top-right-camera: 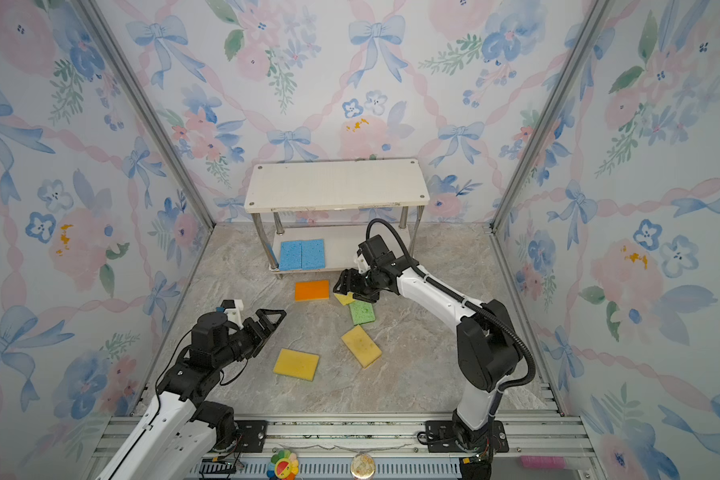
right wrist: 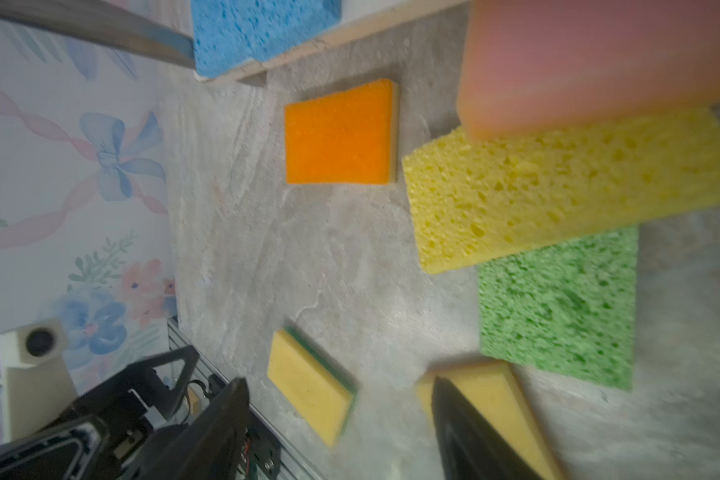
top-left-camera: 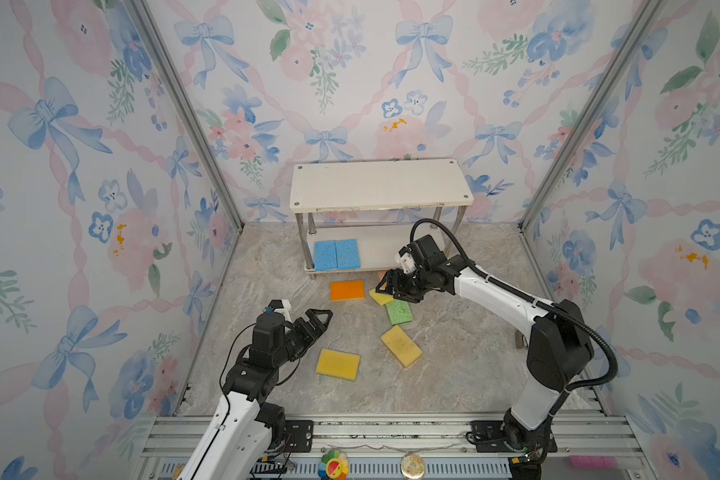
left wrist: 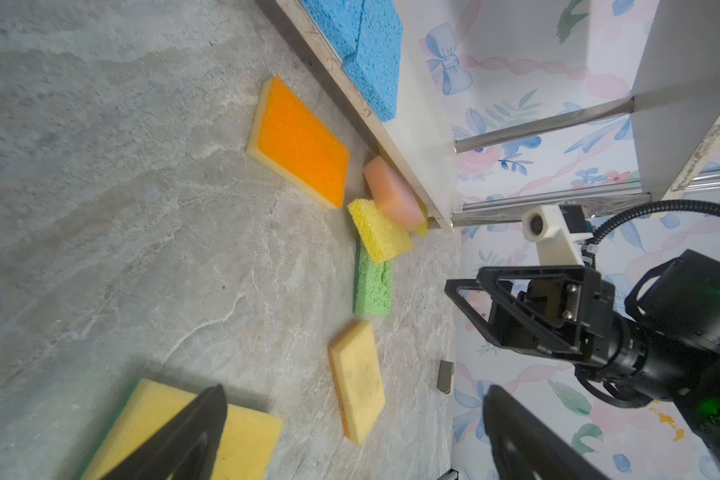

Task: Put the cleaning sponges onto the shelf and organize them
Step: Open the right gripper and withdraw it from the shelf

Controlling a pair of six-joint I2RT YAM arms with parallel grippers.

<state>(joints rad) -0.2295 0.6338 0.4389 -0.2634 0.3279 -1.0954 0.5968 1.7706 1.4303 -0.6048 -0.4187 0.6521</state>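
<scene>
**Right gripper (top-left-camera: 386, 291) open and empty over the sponge pile in front of the shelf (top-left-camera: 379, 183)**

In both top views the shelf stood against the back wall (top-left-camera: 350, 83). Two blue sponges (top-left-camera: 336, 254) lay side by side at the left end of its lower board. The right gripper hung low just in front of that board, its jaws spread with nothing between them. Beneath and just beside it lay an overlapping pile of four:
- a pink sponge (left wrist: 393, 195), blurred, at the board's front edge; whether it was resting there could not be told
- a yellow porous sponge (right wrist: 558, 187), partly under the pink one
- a green sponge (top-left-camera: 399, 311), partly under the yellow porous one
- another yellow sponge, partly hidden behind the pink one

An orange sponge (top-left-camera: 347, 289) lay flat just left of the pile, clear of the gripper's fingers. Nearer the robot, a tan-yellow sponge (top-left-camera: 400, 345) and a yellow sponge (top-left-camera: 338, 364) lay apart from each other and well away from the right gripper. The left gripper (top-left-camera: 327, 320) hovered with its jaws at full spread, holding nothing. The yellow sponge was near its fingertips, on the robot's side of them.
</scene>
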